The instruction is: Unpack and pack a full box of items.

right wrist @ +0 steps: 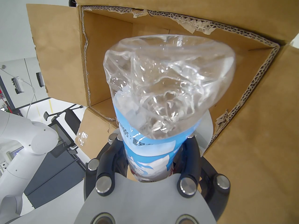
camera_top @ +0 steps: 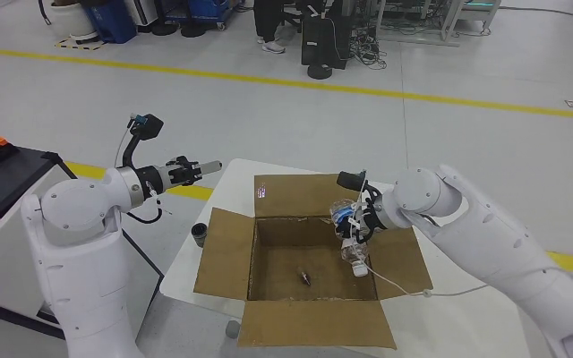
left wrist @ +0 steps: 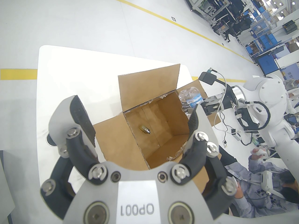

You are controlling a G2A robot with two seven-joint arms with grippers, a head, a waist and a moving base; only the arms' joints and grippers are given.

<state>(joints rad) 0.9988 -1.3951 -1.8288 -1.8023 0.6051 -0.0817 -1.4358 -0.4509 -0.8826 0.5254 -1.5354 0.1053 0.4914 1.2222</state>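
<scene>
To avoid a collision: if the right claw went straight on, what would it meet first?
Probably the cardboard box: the right claw, shut on the bottle, points into the box's open inside, so an inner wall or the floor; depth is unclear.

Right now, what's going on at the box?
The right gripper is shut on a clear water bottle with a blue label, holding it over the open cardboard box. The left gripper is open and empty, off to the box's other side. One small item lies on the box floor, and a small dark cylinder sits on the table beside a flap.
</scene>
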